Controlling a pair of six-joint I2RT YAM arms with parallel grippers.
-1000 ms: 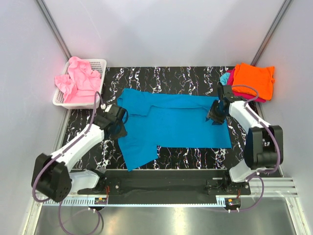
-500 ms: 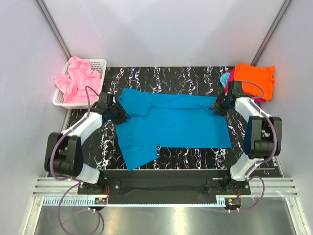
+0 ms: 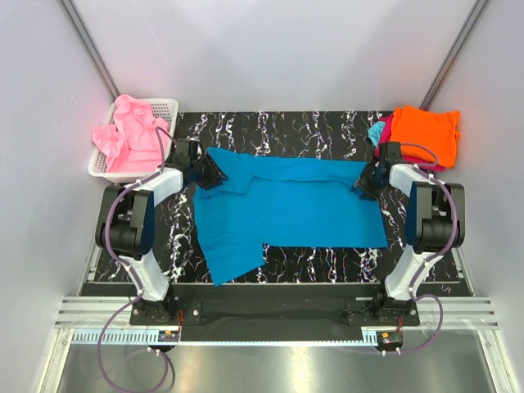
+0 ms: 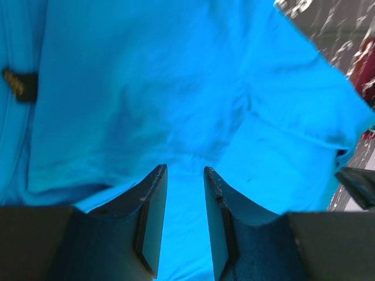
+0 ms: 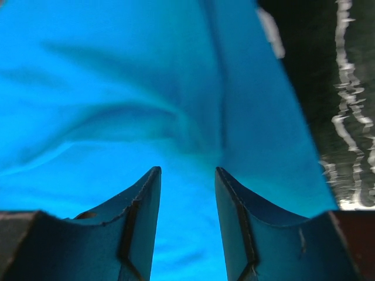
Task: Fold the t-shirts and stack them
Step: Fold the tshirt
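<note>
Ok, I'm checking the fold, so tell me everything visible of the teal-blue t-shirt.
The teal-blue t-shirt is soft plain cloth, lying spread sideways on the black marbled table, lightly wrinkled, one short sleeve pointing toward the near edge. A dark label shows. The left claw and right claw sit at its far corners, jaws apart.

Left arm (image 3: 160,181) and right arm (image 3: 404,174) extended forward, jaws parted
</note>
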